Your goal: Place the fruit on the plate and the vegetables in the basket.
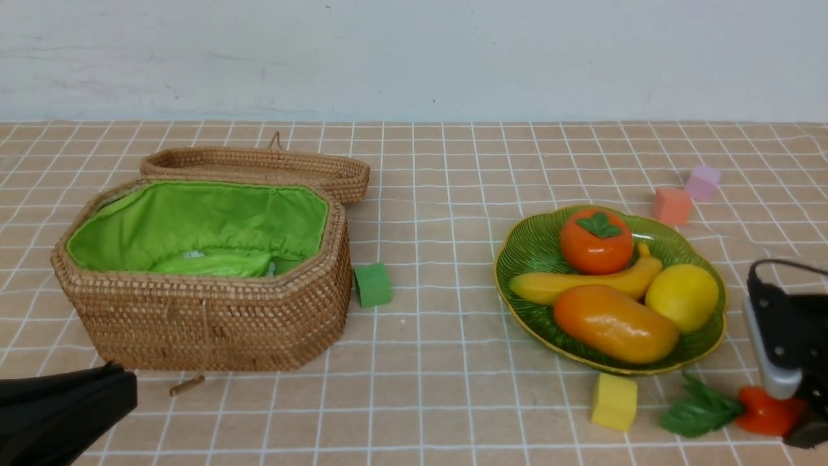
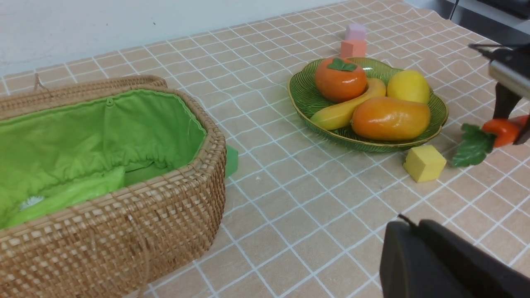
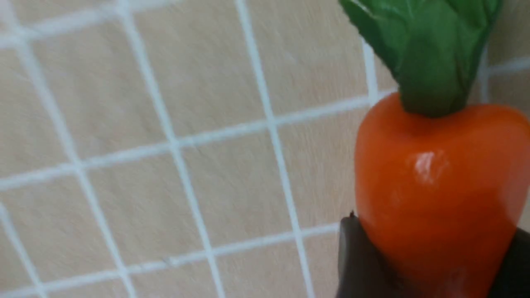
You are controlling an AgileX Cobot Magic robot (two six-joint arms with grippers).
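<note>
The persimmon point(image 1: 596, 241), banana point(image 1: 582, 283), lemon point(image 1: 682, 298) and mango point(image 1: 614, 323) lie together on the green plate point(image 1: 527, 249). The wicker basket point(image 1: 213, 317) stands open at the left with its lid point(image 1: 259, 165) behind it. A light green cucumber point(image 1: 213, 264) lies inside; the eggplant is hidden. My right gripper point(image 1: 786, 411) is shut on the red-orange carrot point(image 1: 766, 411) at table level, front right; the carrot point(image 3: 439, 182) sits between the fingers, leaves pointing towards the plate. My left gripper point(image 1: 97, 395) is shut and empty, in front of the basket.
A green foam block point(image 1: 372, 285) lies against the basket's right side. A yellow cube point(image 1: 613, 401) lies in front of the plate, close to the carrot's leaves point(image 1: 698, 409). An orange cube point(image 1: 671, 206) and a pink cube point(image 1: 702, 182) lie behind the plate.
</note>
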